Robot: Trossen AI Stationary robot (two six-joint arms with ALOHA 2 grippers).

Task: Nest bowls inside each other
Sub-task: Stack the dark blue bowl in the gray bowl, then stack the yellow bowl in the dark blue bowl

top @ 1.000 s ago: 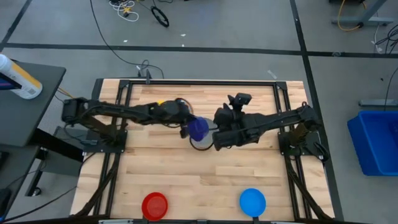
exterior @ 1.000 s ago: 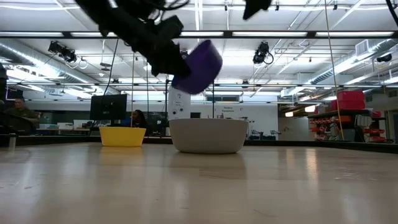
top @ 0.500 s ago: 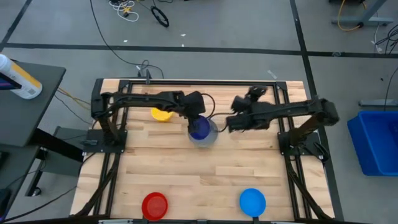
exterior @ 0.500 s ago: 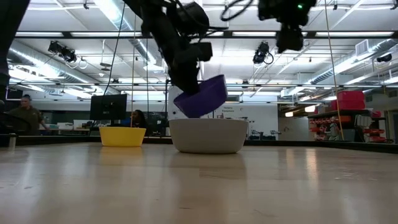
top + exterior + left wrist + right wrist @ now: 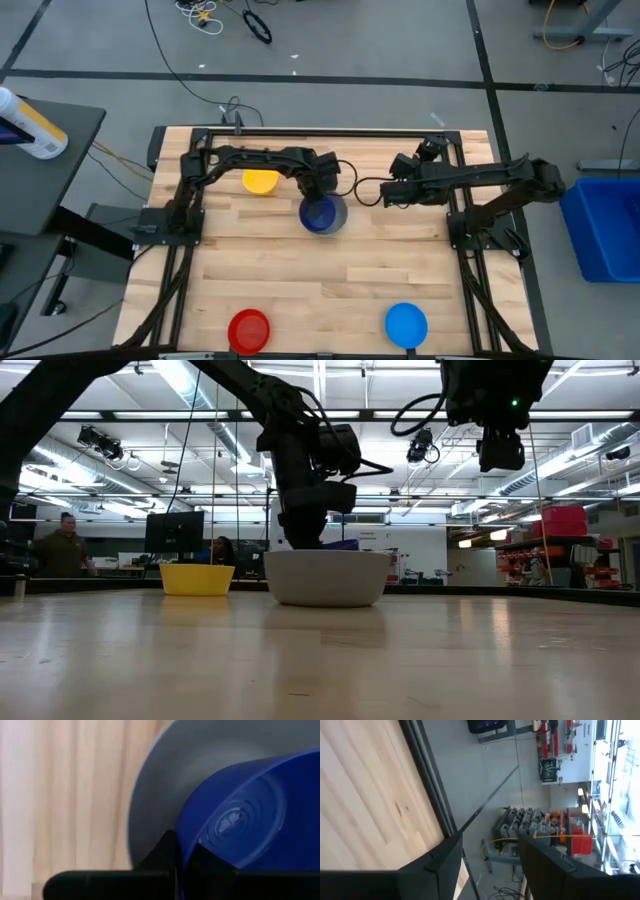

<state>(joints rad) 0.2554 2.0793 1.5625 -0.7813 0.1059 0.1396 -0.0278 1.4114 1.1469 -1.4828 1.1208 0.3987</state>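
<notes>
Right now the small round dark blue plastic bowl (image 5: pixel 321 214) sits low inside the slightly larger grey plastic bowl (image 5: pixel 337 215), directly under the left claw (image 5: pixel 322 192), whose fingers are clenched on the blue bowl's rim; the left wrist view shows one dark finger inside the blue wall and one outside it. In that view the blue bowl leans a little, its rim not level with the grey one's.

To finish this step well, I judge the left claw should release only once the blue bowl rests flat on the grey bowl's floor, then lift straight up so the inner finger clears the rim without dragging either bowl sideways across the wooden counter (image 5: pixel 330 275).

Beyond the nested pair, the small round yellow plastic bowl (image 5: pixel 260 182) stands on the counter near the left claw, on its outer side. The round red plastic bowl (image 5: pixel 249 328) and the round bright light blue plastic bowl (image 5: pixel 406 323) lie well apart from both claws, at the counter's near edge. The right claw (image 5: pixel 391 192) hangs beside the nested pair with its jaws spread and nothing between them.

From the low view only a sliver of blue shows above the grey rim (image 5: pixel 340 544), so whether the blue bowl has bottomed out cannot be told.
</notes>
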